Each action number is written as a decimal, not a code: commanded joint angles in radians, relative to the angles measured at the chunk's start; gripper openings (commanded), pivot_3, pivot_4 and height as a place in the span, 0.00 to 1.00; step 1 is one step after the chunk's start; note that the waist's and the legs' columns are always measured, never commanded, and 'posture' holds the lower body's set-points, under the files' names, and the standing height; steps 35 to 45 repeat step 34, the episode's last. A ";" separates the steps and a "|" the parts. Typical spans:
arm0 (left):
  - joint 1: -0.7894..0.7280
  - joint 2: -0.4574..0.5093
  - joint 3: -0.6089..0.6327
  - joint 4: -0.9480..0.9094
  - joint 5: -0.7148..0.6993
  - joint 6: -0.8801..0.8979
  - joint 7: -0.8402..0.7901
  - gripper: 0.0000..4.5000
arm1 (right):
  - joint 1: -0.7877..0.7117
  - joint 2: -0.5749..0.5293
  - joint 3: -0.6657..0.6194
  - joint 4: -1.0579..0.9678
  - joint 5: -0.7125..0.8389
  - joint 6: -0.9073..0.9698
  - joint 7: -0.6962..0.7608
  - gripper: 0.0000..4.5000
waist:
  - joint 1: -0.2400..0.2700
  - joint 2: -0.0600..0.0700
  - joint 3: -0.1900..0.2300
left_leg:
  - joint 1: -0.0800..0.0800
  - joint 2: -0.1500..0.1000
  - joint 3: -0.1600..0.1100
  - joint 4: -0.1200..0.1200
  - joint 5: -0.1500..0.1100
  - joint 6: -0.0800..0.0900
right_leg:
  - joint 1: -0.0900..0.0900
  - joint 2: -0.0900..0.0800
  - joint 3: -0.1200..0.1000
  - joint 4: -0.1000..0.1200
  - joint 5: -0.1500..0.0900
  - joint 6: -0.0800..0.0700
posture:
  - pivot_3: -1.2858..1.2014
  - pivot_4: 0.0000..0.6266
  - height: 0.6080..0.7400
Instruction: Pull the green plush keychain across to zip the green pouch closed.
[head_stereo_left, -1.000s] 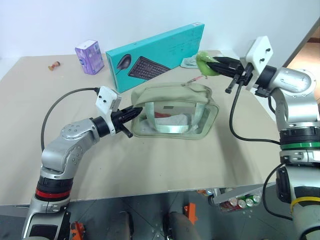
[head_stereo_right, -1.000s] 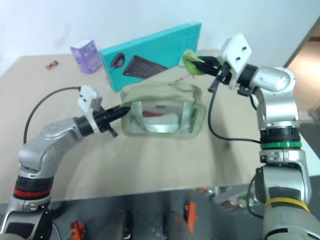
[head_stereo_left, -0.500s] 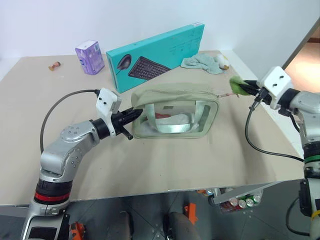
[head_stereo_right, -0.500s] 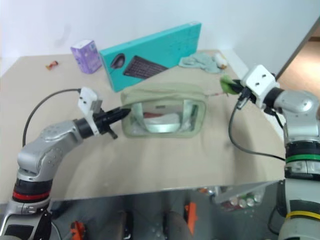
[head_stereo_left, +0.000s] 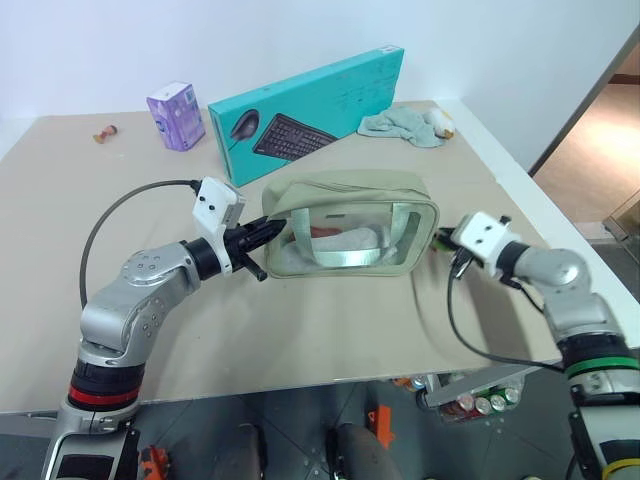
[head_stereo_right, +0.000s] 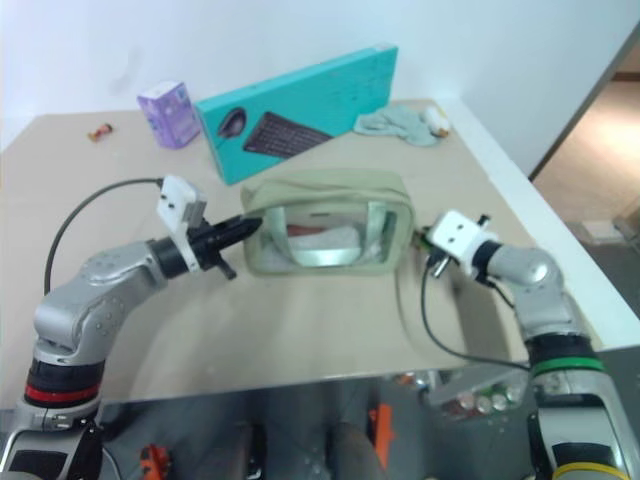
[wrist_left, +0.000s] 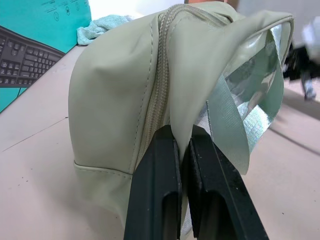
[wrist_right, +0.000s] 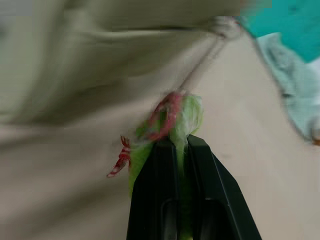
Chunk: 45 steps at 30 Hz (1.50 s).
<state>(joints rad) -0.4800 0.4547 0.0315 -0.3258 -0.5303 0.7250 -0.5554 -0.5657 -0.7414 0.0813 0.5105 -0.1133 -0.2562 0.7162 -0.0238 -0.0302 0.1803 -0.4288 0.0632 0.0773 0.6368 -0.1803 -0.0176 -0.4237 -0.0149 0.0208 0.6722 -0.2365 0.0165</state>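
The right gripper (wrist_right: 176, 142) is clamped tight on the small bright green plush keychain (wrist_right: 187, 117), its two black fingers (wrist_right: 212, 175) pinching the plush so that only its fuzzy tip and a loop of thin red cord (wrist_right: 162, 117) stick out past them. In the head views this gripper (head_stereo_left: 440, 243) sits low over the table, just beside the right end of the pale sage-green fabric pouch with clear plastic side panels (head_stereo_left: 350, 235), with a bit of the keychain showing between the pouch and the white wrist block.

The left gripper (wrist_left: 181, 142) is also closed, its fingers (wrist_left: 160, 165) nipping a fold of the pouch's green fabric right beside the zipper (wrist_left: 159, 95) at the pouch's left end. Seen from the head, that gripper (head_stereo_left: 268, 230) points level toward the pouch from the robot's left.

The pouch stands upright on the beige table (head_stereo_left: 300, 330), near its middle, its pale webbing handle (head_stereo_left: 340, 257) hanging against the clear front panel and something reddish showing inside. The zipper runs along the top, and from these views it cannot be told how far it is drawn.

Behind the pouch lies a long teal cardboard keyboard box (head_stereo_left: 310, 100). A small purple carton (head_stereo_left: 177, 115) stands to the box's left, and a crumpled pale teal cloth (head_stereo_left: 405, 125) lies near the table's far right corner.
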 joint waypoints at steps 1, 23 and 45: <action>-0.004 0.011 0.021 -0.027 0.004 -0.003 0.015 0.00 | -0.002 0.004 0.008 0.005 -0.032 -0.027 -0.030 0.02 | 0.000 0.000 0.000 | 0.000 0.000 0.000 0.000 0.000 0.000 | 0.000 0.000 0.000 0.000 0.000 0.000 | 0.52 0.24 1.00; 0.302 0.110 0.281 -0.208 -0.082 -0.079 -0.022 0.99 | 0.294 0.012 -0.295 -0.477 0.426 0.348 0.129 1.00 | 0.000 0.000 0.000 | 0.001 0.001 0.000 -0.002 -0.001 0.000 | 0.001 0.000 0.000 0.000 -0.002 0.000 | 0.52 0.24 1.00; 0.657 -0.016 0.114 -0.314 0.189 -0.298 0.129 0.99 | 0.562 0.119 -0.245 -0.754 0.467 0.429 0.072 1.00 | 0.003 -0.001 0.000 | 0.005 0.000 -0.001 -0.001 0.001 0.003 | 0.003 -0.004 0.000 -0.002 -0.003 -0.006 | 0.52 0.24 1.00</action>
